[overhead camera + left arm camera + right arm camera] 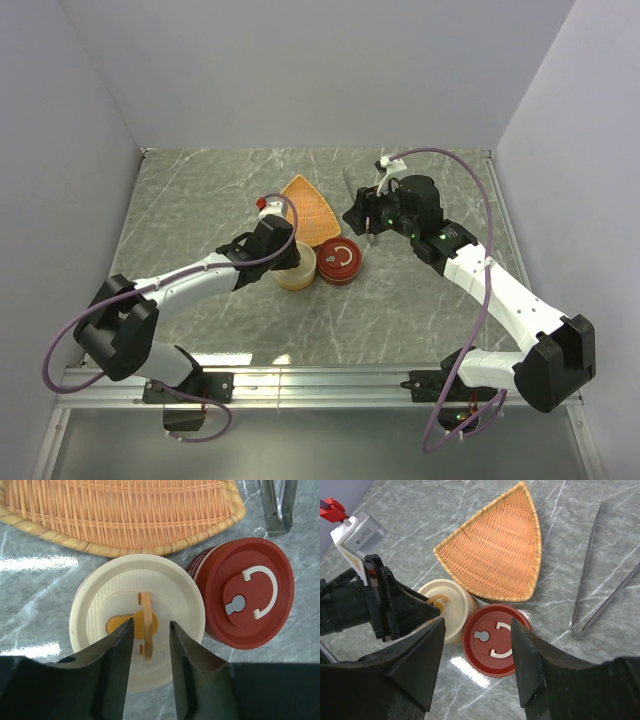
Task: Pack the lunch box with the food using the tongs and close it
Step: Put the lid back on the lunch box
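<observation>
Around: a wicker basket (495,555) lay behind the cream lid (100,605) and red lid (240,590).
Tongs (279,522): flat on the table, right of the basket, untouched.
Left gripper (151,625): slightly parted, astride the cream lid's orange handle (146,630).
Right gripper (477,625): spread wide, empty.

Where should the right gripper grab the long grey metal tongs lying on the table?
Probably from above, across both arms near the joined end: the tongs lie flat, their V widening away from it, so the right gripper could span them there.
</observation>
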`<state>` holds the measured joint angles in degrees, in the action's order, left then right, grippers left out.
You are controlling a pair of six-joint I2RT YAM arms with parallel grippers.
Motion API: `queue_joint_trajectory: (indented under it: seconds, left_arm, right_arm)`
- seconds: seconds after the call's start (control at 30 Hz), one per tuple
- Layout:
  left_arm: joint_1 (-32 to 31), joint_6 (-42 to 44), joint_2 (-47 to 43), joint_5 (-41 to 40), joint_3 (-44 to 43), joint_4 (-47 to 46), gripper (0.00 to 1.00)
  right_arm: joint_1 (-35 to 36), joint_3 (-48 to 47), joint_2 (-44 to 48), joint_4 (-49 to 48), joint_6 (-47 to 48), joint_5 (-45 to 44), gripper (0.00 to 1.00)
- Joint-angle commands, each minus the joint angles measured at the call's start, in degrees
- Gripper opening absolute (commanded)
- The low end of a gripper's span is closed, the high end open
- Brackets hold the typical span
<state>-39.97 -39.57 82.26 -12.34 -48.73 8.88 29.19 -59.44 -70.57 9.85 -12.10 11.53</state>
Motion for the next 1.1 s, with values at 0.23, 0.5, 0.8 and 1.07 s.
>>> queue_joint_trajectory:
  seconds: [0.23, 0.5, 0.8, 1.07]
  left_arm:
    - [-0.38, 0.46, -5.61, -1.37, 1.62, -2.47, 0.57]
    - [-0.46, 0.9, -10.18, -7.42, 2.06, -1.77, 0.8]
    - [0.32, 6.08, -24.67, -19.73, 5.57, -6.94, 1.0]
    - [20.52, 13.12, -30.31, -10.89, 7.59, -13.89, 0.99]
  right_arm:
    - [-0.45, 0.38, 0.43, -1.76, 0.23, 0.42, 0.63]
    - [-0.45, 0.64, 0.95, -1.5, 0.23, -0.28, 0.63]
    - [-0.98, 3.8, 5.08, -2.99, -0.56, -6.33, 0.63]
    - [-7.82, 8.54, 9.74, -5.01, -1.79, -13.02, 0.63]
